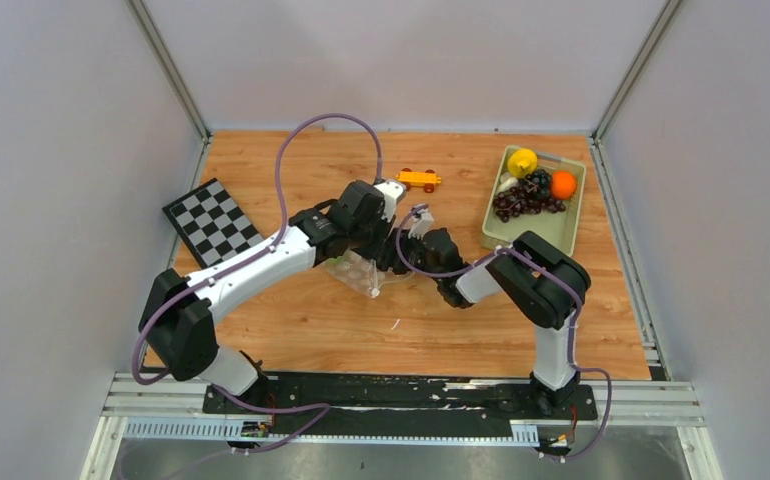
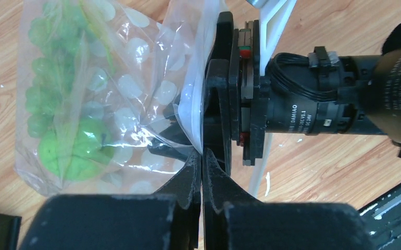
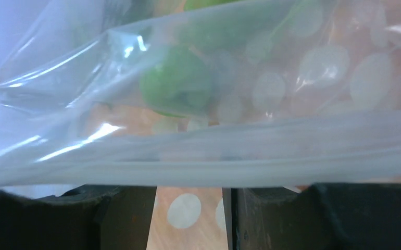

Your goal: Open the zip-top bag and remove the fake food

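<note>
Left gripper (image 2: 202,156) is clamped shut on the bag (image 2: 84,104) at its edge, and the bag spreads beyond its tips. Right gripper (image 2: 220,114) meets it at that edge, with the zip strip (image 3: 198,166) lying across its fingers; whether it grips cannot be told. Green food (image 2: 65,151) lies inside the bag.

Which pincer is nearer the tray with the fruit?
Right. The right pincer is at the bag's edge on the tray side; the left pincer, shut on the bag, sits just beyond, farther from the tray.
</note>
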You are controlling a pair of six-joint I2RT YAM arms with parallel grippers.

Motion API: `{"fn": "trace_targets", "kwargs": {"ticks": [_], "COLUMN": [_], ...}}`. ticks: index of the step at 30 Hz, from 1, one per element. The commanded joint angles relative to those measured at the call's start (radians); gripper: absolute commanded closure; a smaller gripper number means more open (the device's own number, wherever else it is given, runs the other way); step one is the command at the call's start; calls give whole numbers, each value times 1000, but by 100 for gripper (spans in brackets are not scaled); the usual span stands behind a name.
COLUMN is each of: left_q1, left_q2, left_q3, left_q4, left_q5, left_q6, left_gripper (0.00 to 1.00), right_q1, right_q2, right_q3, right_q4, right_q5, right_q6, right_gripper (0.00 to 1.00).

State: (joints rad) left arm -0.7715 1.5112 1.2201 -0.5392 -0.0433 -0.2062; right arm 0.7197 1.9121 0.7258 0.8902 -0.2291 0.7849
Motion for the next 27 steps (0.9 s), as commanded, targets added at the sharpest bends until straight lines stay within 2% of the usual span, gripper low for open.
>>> {"fn": "trace_targets", "kwargs": {"ticks": [1,7,15,24,26,27], "left_q1": [6,-2,-124,-129,-128,-129], "left_q2": [-82,-130,-97,-122,-132,-141], "left_q3": [-29,-66,-1,-64,-79,-90], "left_q4": [99,168,222,264,256,251], "left_q5": [-19,-43,-47,-81,-112,-132], "left_q6": [-56,-172,-290,-346,-350,-353], "left_gripper": [100,100,100,99,88,76], "right_q1": [6,4,-29,-52,-52,-51], "right_q2": [76,121,150,171,180,183], "right_q3": [32,2,-38,-24,-11,-8], "right_q4": [267,371,473,422,409,406], "right_q5": [-6,-15,-93,-176,-204,-220], "right_q6": [71,83,126,115,119,118], "right_gripper": [53,51,49,43,42,42]}}
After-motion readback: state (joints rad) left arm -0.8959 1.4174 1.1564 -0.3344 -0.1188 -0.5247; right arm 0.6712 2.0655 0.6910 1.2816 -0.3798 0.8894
